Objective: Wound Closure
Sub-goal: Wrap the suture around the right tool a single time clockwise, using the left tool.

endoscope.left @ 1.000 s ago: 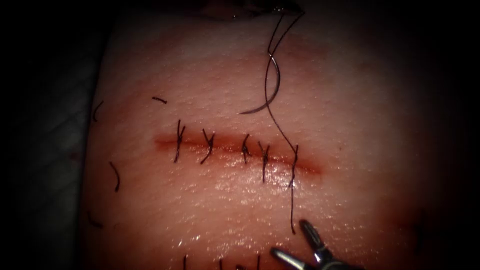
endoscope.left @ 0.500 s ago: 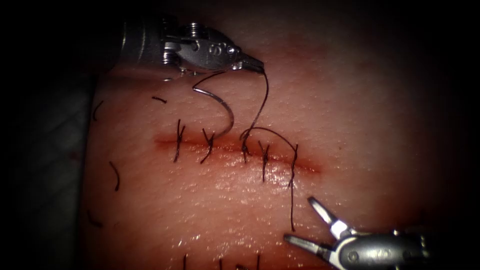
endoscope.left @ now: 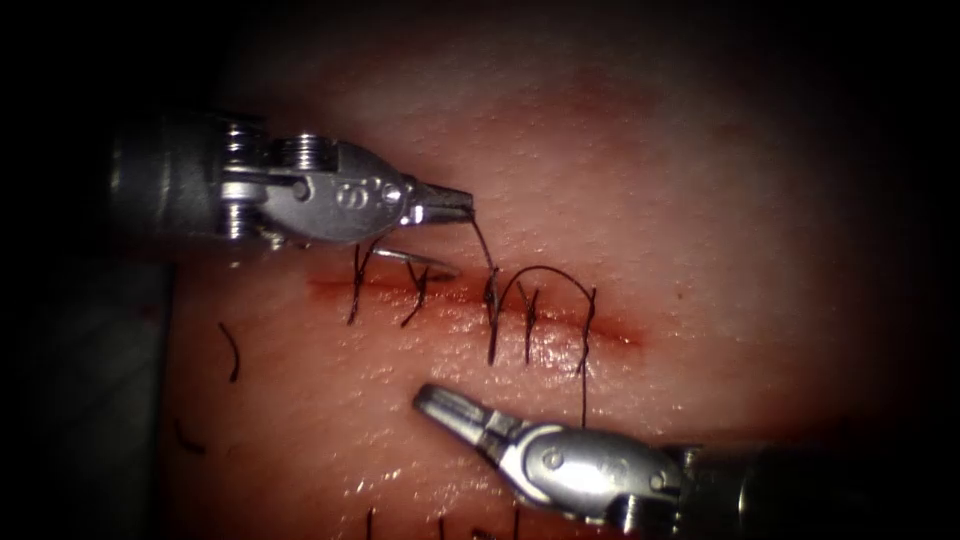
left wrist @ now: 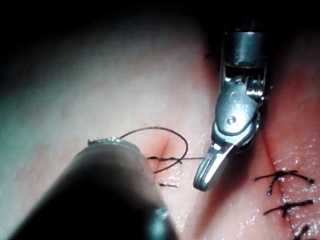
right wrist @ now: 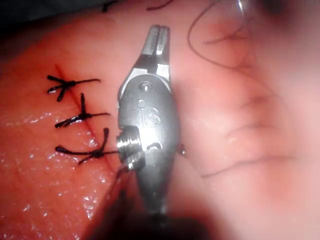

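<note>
Two tools over the tissue [endoscope.left: 700, 200]: left tool [endoscope.left: 462, 202] pinches the thread [endoscope.left: 482, 245], needle [endoscope.left: 420, 262] lying loose on the cut [endoscope.left: 620, 335]. Right tool [endoscope.left: 432, 402] closed, empty

The endoscope looked down on the tissue [endoscope.left: 700, 180] from above and in front, at middling range. Each wrist view looked along its own shaft from very close. All three shared the stitched cut [endoscope.left: 620, 335] [left wrist: 270, 150] [right wrist: 75, 107] and the right hand [endoscope.left: 440, 405] [left wrist: 202, 180] [right wrist: 156, 37].
</note>
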